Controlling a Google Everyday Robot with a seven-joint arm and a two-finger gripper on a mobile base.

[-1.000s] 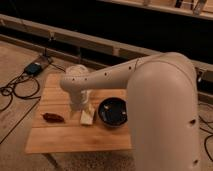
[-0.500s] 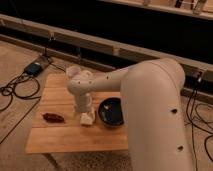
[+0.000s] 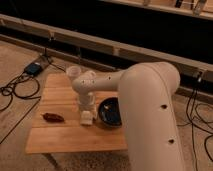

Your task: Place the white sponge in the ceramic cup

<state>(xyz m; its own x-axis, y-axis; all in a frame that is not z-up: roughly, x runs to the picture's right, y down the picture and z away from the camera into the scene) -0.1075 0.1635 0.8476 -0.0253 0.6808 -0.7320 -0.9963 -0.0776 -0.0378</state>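
Camera view: the white sponge (image 3: 87, 118) lies on the wooden worktop (image 3: 70, 142), about midway between its left and right edges, with its top end right under the hand (image 3: 86, 107). The hand points straight down from the pale wrist, and its lower end meets the sponge, so the two look to be touching. The sponge shows just below the hand, on its near side. It cannot be told whether the hand stands open around the sponge or grips it, because the parts that would do the gripping merge with the white block.

The dark round bowl (image 3: 110, 111) sits just right of the sponge and the hand, close beside them, and its right part is hidden behind the arm. A dark reddish-brown elongated object (image 3: 52, 117) lies on the worktop to the left of the sponge, apart from it, at about the same depth.

The ceramic cup (image 3: 74, 72) is a pale round vessel standing upright near the far edge of the worktop. It is beyond the hand and a little to its left, and the wrist covers its near side.

The robot's big white arm (image 3: 150, 115) fills the near right of the scene and reaches leftward over the worktop. Dark cables (image 3: 15, 92) trail over the floor at the left.
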